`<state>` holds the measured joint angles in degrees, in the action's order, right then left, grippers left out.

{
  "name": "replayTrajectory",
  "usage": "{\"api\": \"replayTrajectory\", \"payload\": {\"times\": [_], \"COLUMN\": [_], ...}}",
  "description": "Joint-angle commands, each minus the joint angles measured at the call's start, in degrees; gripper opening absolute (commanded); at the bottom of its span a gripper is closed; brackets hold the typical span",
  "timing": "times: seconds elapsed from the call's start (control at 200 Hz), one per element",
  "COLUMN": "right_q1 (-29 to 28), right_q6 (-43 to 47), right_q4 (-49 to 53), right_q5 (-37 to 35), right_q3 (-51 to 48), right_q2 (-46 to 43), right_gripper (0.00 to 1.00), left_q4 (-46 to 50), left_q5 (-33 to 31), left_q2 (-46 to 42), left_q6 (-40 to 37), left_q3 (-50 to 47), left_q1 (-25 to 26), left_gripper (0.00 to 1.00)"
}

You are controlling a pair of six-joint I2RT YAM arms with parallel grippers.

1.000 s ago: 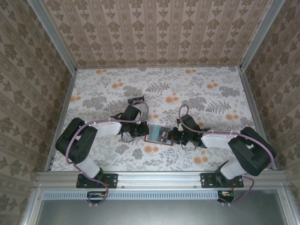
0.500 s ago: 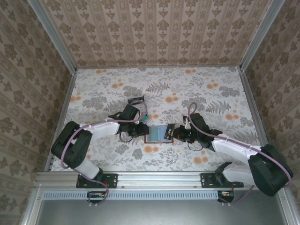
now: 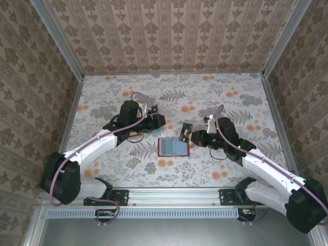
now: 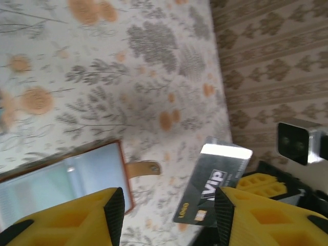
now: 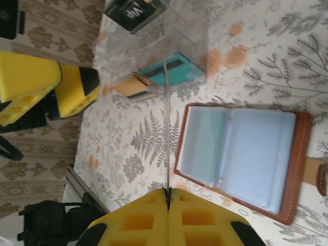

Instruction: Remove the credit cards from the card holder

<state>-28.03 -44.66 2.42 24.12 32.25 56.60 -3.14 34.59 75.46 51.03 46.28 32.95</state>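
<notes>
Top external view: the card holder (image 3: 173,147) lies open and flat on the table (image 3: 241,92), between the two arms. Just beyond its right edge, the right end effector (image 3: 190,136) is pressed together on a dark card (image 3: 184,131), lifted clear of the holder. The left end effector (image 3: 160,121) hangs apart from the holder, near its far left corner.

Left wrist view: its yellow fingers (image 4: 87,215) are spread with nothing between them. The dark card, marked VIP, is tilted above the table.

Right wrist view: the pinched card shows edge-on. The holder's blue-grey pockets look flat and probably empty, though I cannot be sure. A clear plastic stand (image 5: 154,46) already holds several coloured cards. The task looks nearly finished, with this card left to set down.
</notes>
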Motion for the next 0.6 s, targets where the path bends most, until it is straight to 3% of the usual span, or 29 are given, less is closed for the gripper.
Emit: {"api": "replayTrajectory", "payload": {"times": [0.0, 0.185, 0.595], "right_q1": [1.2, 2.1, 3.2], "right_q6": [1.6, -0.3, -3.7], "right_q4": [-1.9, -6.7, -13.1], "right_q5": [4.5, 9.5, 13.0], "right_q3": [2.1, 2.6, 3.3], "right_q2": [-0.6, 1.9, 4.3], "right_gripper": [0.00, 0.00, 0.00], "left_q4": [-10.9, -15.3, -16.9], "left_q5": [6.8, 9.3, 10.8], "left_q2": [-0.4, 0.6, 4.1], "left_q6": [6.3, 8.7, 9.0], "left_q3": [-1.4, -2.0, -1.2], "left_q1": [-0.2, 0.1, 3.6], "left_gripper": [0.52, 0.48, 0.38]}}
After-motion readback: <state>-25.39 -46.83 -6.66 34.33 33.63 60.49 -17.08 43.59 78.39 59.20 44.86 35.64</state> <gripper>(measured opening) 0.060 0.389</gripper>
